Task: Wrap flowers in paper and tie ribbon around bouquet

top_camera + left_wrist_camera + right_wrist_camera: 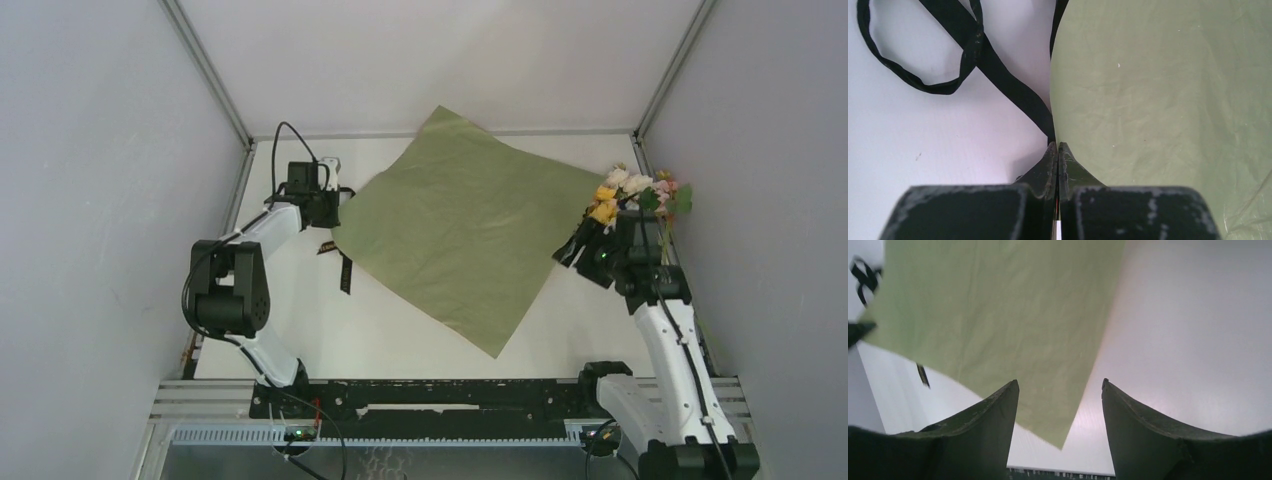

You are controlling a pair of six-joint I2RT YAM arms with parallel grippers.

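- Flowers: only the top view shows them. Pink, yellow and white blooms with some green sit at the far right edge of the table, just behind the right arm's wrist. The stems are mostly hidden by the arm, so I can't tell whether they lie flat or lean on the side wall.
- Paper: olive-green face up, spread flat as a diamond mid-table. Its far corner reaches the back wall, and the other face is not visible.
- Ribbon: black, on the table by the paper's left corner, with part of it running under the paper edge. The left wrist view shows a loop of ribbon cut off by the top of the frame. One strand ends at the fingertips, where it goes out of sight.
- Writing: there are pale flecks on the ribbon, too small and blurred to read.
- Left gripper: clenched, with the fingers pressed together right at the paper's left edge. I can't tell whether the paper edge or the ribbon is pinched between them.
- Right gripper: released, fingers wide apart with nothing between them. It sits above the table by the paper's right corner. A bit of ribbon shows at the far left, blurred.
- Top view: the right gripper is beside the paper's right edge, near the flowers but not touching them.
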